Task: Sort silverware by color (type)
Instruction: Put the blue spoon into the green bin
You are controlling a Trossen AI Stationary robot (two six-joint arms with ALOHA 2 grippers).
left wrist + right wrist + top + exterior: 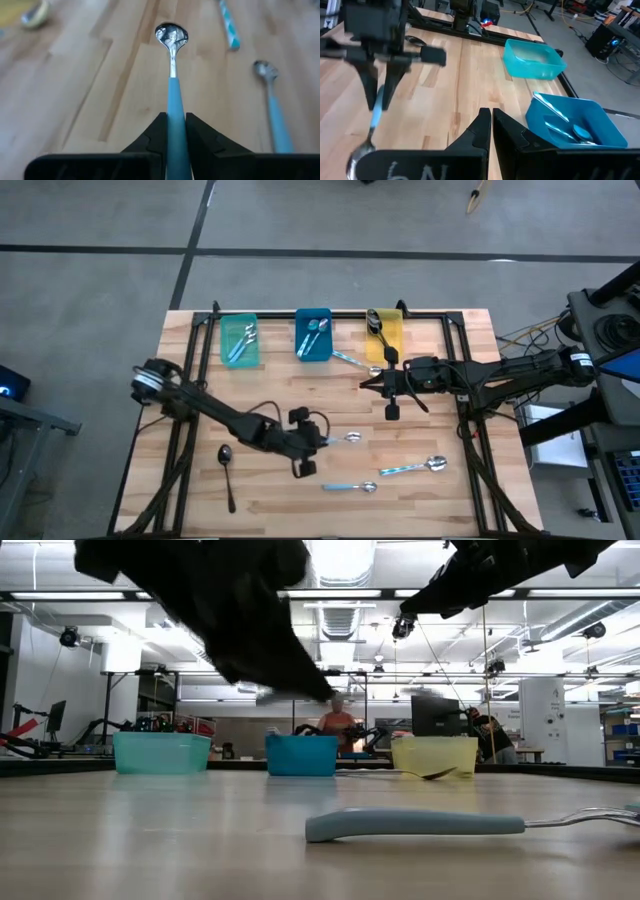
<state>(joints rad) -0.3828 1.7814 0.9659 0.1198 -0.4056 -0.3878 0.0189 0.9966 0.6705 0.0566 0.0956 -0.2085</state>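
Above mid-table, the left gripper (322, 440) grasps a blue-handled, silver-bowled spoon (172, 75), lifted mid-carry; next it needs carrying to the teal plastic bin (313, 335). The right gripper (392, 392) hovers clenched, empty.

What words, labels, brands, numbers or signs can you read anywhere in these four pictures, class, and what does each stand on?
Pale handwritten marks on the body of the right gripper, seen in its own wrist view: cut off at the picture's edge, unreadable.
Teal bin, blue bin, yellow bin, spoons and table: no text visible.
Room behind, low view: nothing legible.
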